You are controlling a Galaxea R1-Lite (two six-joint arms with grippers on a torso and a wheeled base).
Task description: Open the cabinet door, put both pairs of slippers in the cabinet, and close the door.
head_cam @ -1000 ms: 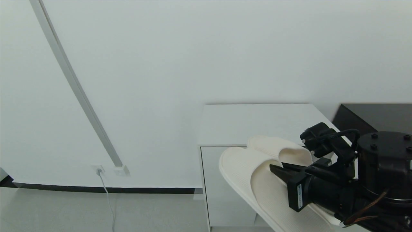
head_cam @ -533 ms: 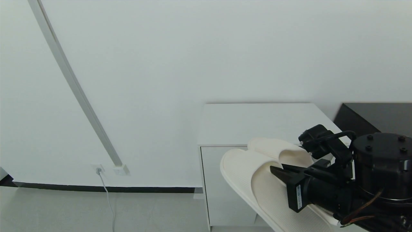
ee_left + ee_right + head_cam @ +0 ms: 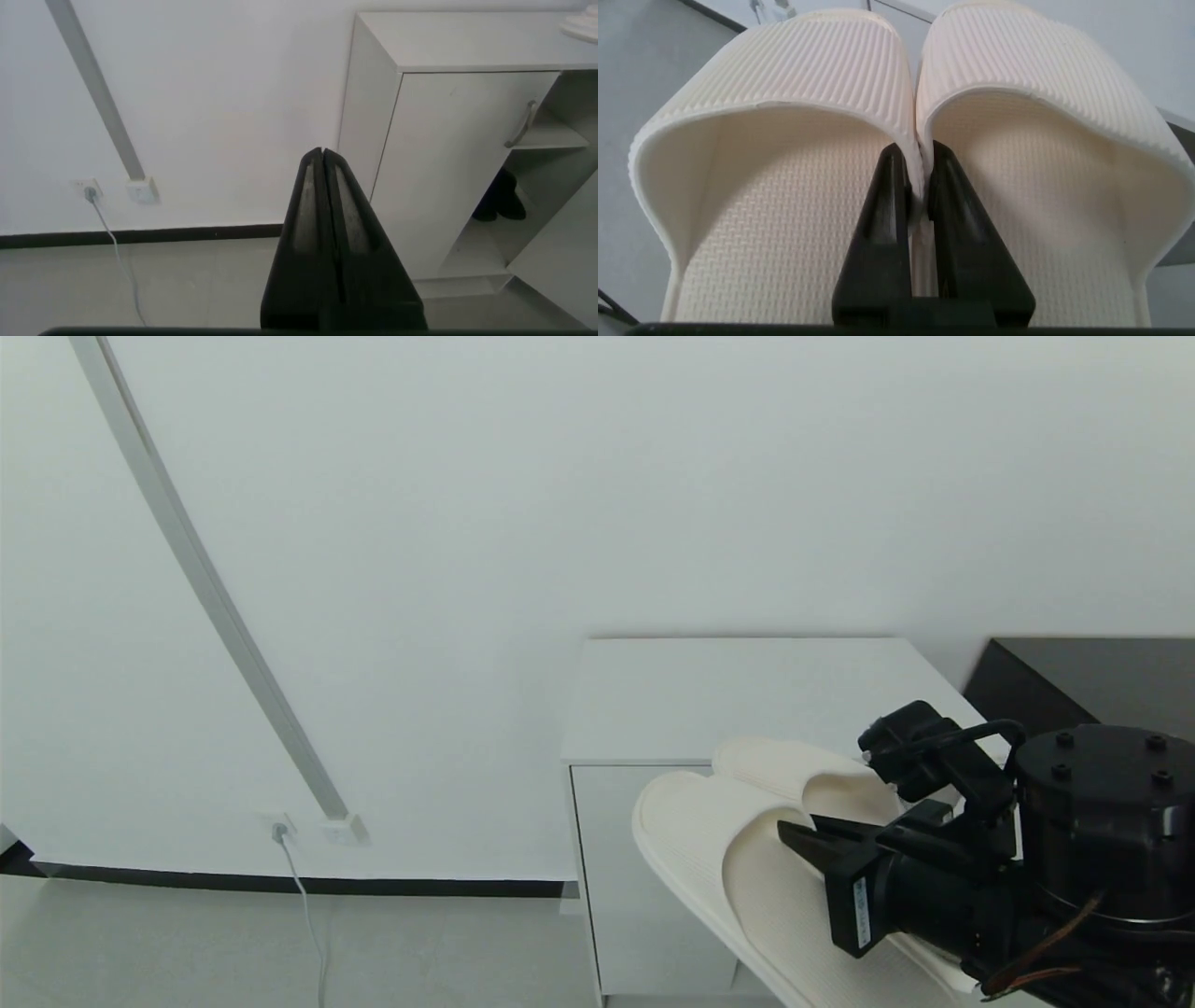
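Holds a pair of cream ribbed foam slippers [image 3: 724, 845] [image 3: 785, 121] aloft in front of the white cabinet [image 3: 747, 691] [image 3: 448, 159], right gripper [image 3: 794, 831] [image 3: 917, 161] clamped on their touching inner edges, arm stretched forward. Points left gripper [image 3: 322, 159], fingers pressed together on nothing, toward the wall beside the cabinet

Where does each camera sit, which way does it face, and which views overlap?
Head view: on the head, facing forward and down at the white cabinet; right arm low right, right pincer shut on the slippers.
Left wrist view: on the left wrist, looking along the shut left pincer at cabinet and wall socket.
Right wrist view: on the right wrist, looking along its pincer into the slippers.
Shared: head and left wrist show cabinet and socket; head and right wrist, the slippers.
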